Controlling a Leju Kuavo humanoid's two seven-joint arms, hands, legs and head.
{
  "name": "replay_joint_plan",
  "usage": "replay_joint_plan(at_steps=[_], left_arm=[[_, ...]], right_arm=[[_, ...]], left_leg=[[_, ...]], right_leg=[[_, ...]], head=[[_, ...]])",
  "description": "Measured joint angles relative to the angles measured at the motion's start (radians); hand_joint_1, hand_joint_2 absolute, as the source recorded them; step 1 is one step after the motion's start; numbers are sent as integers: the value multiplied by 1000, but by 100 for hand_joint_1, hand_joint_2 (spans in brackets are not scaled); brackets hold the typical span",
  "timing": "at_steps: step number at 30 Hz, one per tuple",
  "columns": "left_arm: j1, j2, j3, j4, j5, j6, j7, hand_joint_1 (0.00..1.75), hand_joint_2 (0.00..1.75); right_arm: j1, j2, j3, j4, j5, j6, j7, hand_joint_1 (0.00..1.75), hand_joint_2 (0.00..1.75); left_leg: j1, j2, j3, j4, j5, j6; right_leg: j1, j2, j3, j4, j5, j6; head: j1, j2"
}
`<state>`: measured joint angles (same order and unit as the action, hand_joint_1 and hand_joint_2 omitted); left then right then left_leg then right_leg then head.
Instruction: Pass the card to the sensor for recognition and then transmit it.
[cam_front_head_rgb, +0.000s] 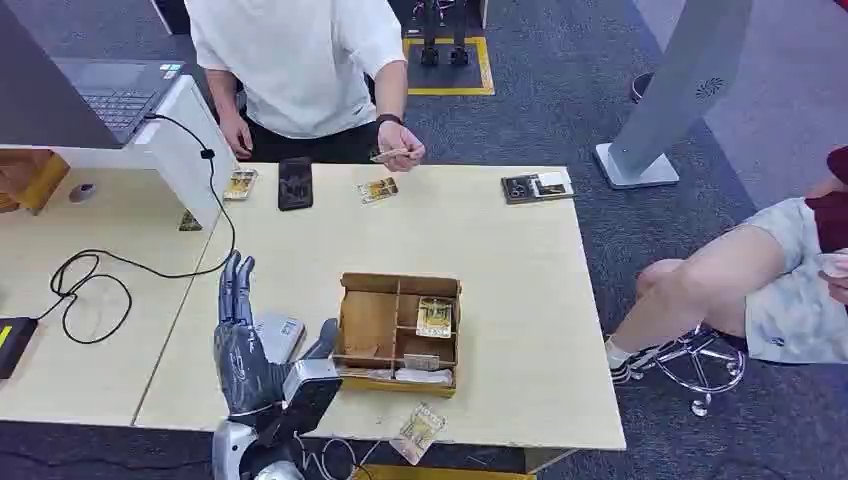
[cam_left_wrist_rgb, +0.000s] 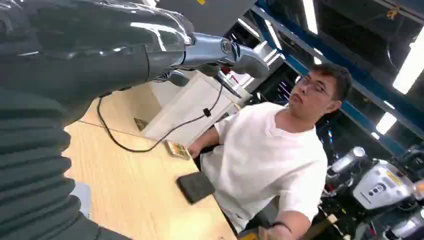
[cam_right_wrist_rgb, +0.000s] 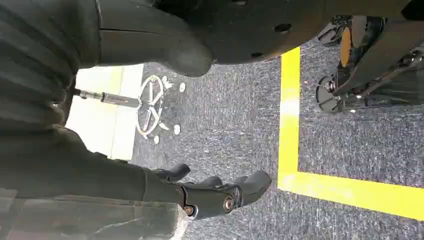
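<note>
The left hand (cam_front_head_rgb: 243, 345) is raised above the near left part of the table (cam_front_head_rgb: 500, 300), fingers spread and pointing away toward the far side, holding nothing. Just behind its palm, partly covered by it, lies a small grey sensor pad (cam_front_head_rgb: 278, 335); its outline is hard to make out. The right hand (cam_right_wrist_rgb: 220, 192) hangs over grey carpet beside a yellow floor line (cam_right_wrist_rgb: 290, 125), fingers loosely apart and gripping nothing.

Right of the left hand sits a brown cardboard box (cam_front_head_rgb: 398, 333) with compartments. A yellow card (cam_front_head_rgb: 434, 316) lies flat in its far right compartment, long axis running near to far. Pale items in the near compartments are too small to identify. Another card (cam_front_head_rgb: 417, 432) lies on the near edge of the table, tilted, with its long axis slanting from near left to far right.

On the far side, a person in a white shirt (cam_front_head_rgb: 300, 60) sits at the table, cut off above the shoulders in the head view. Their hand (cam_front_head_rgb: 400, 150) pinches a thin card (cam_front_head_rgb: 388, 155), held nearly level with its long axis running left to right. Below it a card (cam_front_head_rgb: 377, 190) lies on the table, next to a dark phone (cam_front_head_rgb: 295, 183) and a further card (cam_front_head_rgb: 240, 184) to the left. A flat dark item (cam_front_head_rgb: 537, 186) lies at the far right edge.

A black cable (cam_front_head_rgb: 130, 265) loops across the left table from a white stand carrying a laptop (cam_front_head_rgb: 115, 95). At the right edge of the picture is a seated person's bare leg (cam_front_head_rgb: 700, 285).
</note>
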<state>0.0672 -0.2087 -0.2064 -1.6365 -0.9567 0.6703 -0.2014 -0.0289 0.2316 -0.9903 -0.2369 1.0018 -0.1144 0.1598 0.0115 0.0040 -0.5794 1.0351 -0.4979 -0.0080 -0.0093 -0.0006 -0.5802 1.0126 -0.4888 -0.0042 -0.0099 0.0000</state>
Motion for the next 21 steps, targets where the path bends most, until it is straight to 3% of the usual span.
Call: replay_joint_plan(at_steps=[4,5,7,13,14,17,18,21], left_arm=[[-4,12,-16,9,9,0,8,0,175],[-9,36,-40,19,-14,0,35,0,175],[-17,55,-53,23,-19,0,35,0,175],[-19,61,-52,25,-89,0,61,0,175],[-22,63,-52,28,-88,0,68,0,0],[-41,70,-52,43,-105,0,111,0,0],[-52,73,-52,50,-108,0,134,0,175],[-81,85,-53,72,-124,0,166,0,175]], right_arm=[[0,1,-3,0,9,0,0,0,175],[0,1,-4,0,24,-4,-1,0,175],[0,1,-4,0,34,-7,-5,0,175],[0,1,-4,0,38,-19,-19,0,175],[0,1,-4,0,41,-19,-20,0,175],[-1,1,-4,0,52,-19,-21,0,175],[-1,1,-4,0,53,-19,-21,0,175],[-1,0,-4,0,53,-17,-22,0,175]], left_leg=[[0,0,0,0,0,0],[0,0,0,0,0,0],[0,0,0,0,0,0],[0,0,0,0,0,0],[0,0,0,0,0,0],[0,0,0,0,0,0],[0,0,0,0,0,0],[0,0,0,0,0,0]], right_leg=[[0,0,0,0,0,0],[0,0,0,0,0,0],[0,0,0,0,0,0],[0,0,0,0,0,0],[0,0,0,0,0,0],[0,0,0,0,0,0],[0,0,0,0,0,0],[0,0,0,0,0,0]], head=[[0,0],[0,0],[0,0],[0,0],[0,0],[0,0],[0,0],[0,0]])
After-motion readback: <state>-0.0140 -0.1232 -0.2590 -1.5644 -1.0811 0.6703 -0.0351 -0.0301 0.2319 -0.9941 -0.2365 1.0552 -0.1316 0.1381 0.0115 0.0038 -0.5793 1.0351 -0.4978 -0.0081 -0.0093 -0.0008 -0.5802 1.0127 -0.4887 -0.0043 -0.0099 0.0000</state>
